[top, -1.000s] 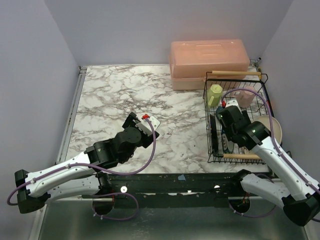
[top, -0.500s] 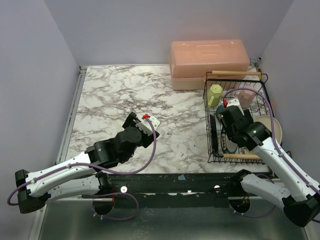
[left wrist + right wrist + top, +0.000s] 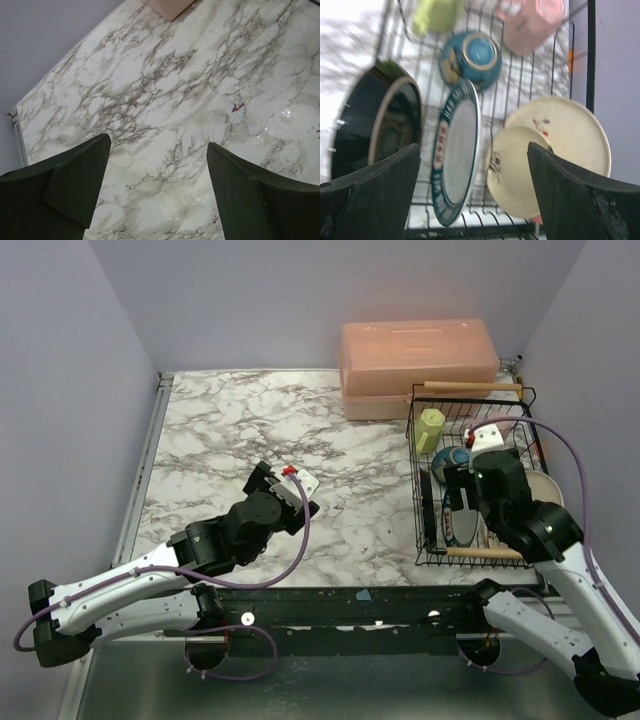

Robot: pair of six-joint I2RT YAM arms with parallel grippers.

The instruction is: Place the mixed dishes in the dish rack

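Observation:
The black wire dish rack (image 3: 470, 386) stands at the right. In the right wrist view it (image 3: 580, 60) holds the yellow-green mug (image 3: 437, 15), the teal-blue bowl (image 3: 470, 57) lying on its side, the pink cup (image 3: 530, 22), the dark plate (image 3: 380, 130) on edge, a teal-rimmed white plate (image 3: 455, 155) on edge, and the cream floral plate (image 3: 570, 130) with a smaller cream plate (image 3: 517, 170) against it. My right gripper (image 3: 472, 150) is open and empty above the plates (image 3: 462, 512). My left gripper (image 3: 159, 145) is open and empty over bare marble (image 3: 262, 478).
A salmon-pink lidded box (image 3: 415, 365) sits behind the rack at the back right; its corner shows in the left wrist view (image 3: 170, 6). The marble tabletop (image 3: 230, 430) has a metal edge strip along the left. Lilac walls close in the sides and back.
My right gripper has lifted and pulled back toward the right, uncovering the teal bowl and the plates. The left arm has not moved.

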